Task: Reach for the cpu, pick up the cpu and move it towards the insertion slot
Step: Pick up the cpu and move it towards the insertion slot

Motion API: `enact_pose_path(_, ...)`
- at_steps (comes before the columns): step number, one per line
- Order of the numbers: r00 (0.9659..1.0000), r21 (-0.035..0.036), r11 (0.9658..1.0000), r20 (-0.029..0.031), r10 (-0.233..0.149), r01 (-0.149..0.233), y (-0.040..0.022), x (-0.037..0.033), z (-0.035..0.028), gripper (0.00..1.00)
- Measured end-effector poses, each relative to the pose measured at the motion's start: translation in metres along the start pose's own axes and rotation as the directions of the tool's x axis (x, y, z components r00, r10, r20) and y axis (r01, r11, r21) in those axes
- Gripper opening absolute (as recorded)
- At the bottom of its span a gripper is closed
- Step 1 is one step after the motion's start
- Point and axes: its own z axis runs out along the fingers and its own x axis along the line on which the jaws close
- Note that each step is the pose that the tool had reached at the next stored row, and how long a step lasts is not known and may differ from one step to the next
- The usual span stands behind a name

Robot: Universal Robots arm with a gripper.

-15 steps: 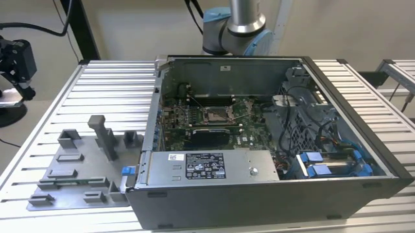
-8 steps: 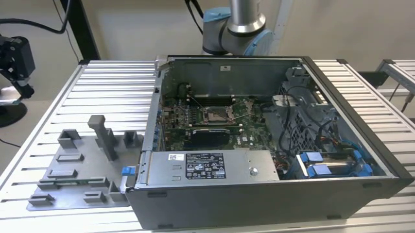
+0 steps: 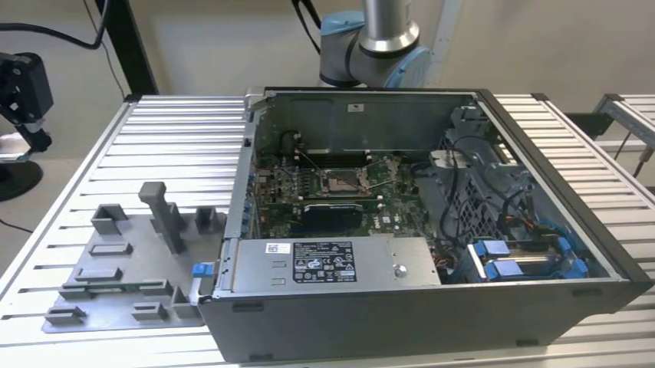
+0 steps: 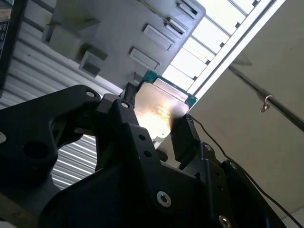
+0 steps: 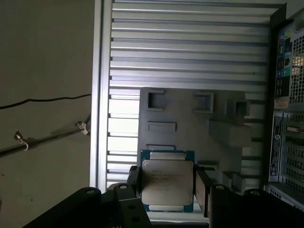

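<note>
The cpu (image 5: pixel 167 180) is a thin square chip with a silvery top and a green rim. It hangs high above the grey plastic tray (image 5: pixel 190 126), clamped by two opposite edges. My gripper (image 5: pixel 167 190) is shut on it, with black fingers (image 5: pixel 134 183) against each side. In the second wrist view the cpu (image 4: pixel 159 109) glints between the same fingers (image 4: pixel 183 137) of the gripper (image 4: pixel 154 123). In the exterior view the insertion slot (image 3: pixel 341 182) is a shiny metal frame with a dark centre on the green board inside the open computer case (image 3: pixel 553 230).
The grey tray (image 3: pixel 113 268) with upright blocks lies on the slatted metal table (image 3: pixel 174 146) at the exterior view's left, beside the case. A silver labelled box (image 3: pixel 322 264) and cable bundles (image 3: pixel 481 199) fill the case near the slot. The arm's base (image 3: pixel 373 46) stands behind the case.
</note>
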Motion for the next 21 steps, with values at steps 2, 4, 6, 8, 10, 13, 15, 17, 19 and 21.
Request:
enact_pose_path(2,1.0,-0.0001,1.0,0.0001,0.0,0.0,0.0,0.0,-0.0003,0.0)
enact_pose_path(4,1.0,0.0001,1.0,-0.0001,0.0,0.0,0.0,0.0,-0.0007,0.0)
enact_pose_path(6,1.0,0.0001,1.0,-0.0001,0.0,0.0,0.0,0.0,-0.001,0.0)
enact_pose_path(8,1.0,0.0001,1.0,-0.0001,0.0,0.0,0.0,0.0,-0.0012,0.0)
enact_pose_path(10,1.0,0.0002,1.0,-0.0003,0.0,0.0,0.0001,0.0,-0.0022,0.0)
enact_pose_path(13,1.0,0.0001,1.0,-0.0001,0.0,0.0,0.0001,0.0,-0.0035,0.0)
enact_pose_path(15,1.0,0.0,1.0,0.0,0.0,0.0,0.0002,0.0,-0.004,0.0)
enact_pose_path(17,1.0,0.0001,1.0,-0.0002,0.0,0.0,0.0002,0.0,-0.0046,0.0)
enact_pose_path(19,1.0,0.0001,1.0,-0.0001,0.0,0.0,0.0002,0.0,-0.0052,0.0)
enact_pose_path(21,1.0,0.0001,1.0,-0.0002,0.0,0.0,0.0002,0.0,-0.0058,0.0)
